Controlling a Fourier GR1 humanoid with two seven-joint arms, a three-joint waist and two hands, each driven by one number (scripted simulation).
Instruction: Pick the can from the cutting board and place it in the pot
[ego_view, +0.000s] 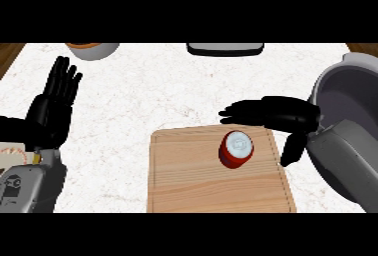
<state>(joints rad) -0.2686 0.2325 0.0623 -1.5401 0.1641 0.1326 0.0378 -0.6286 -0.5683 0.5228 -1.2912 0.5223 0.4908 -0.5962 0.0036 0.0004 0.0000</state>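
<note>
A red can with a pale lid stood upright on the wooden cutting board, near the board's far right corner. The right hand hovered just beyond that far edge, its fingers loosely curled and empty, thumb hanging down past the board's right edge, apart from the can. The grey pot sat at the counter's right edge. The left hand rested open, fingers straight, near the counter's left edge.

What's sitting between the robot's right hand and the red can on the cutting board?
Nothing. In the head view, only bare cutting board shows between the right hand and the can; the hand's fingers reach out beyond its far side without touching.
</note>
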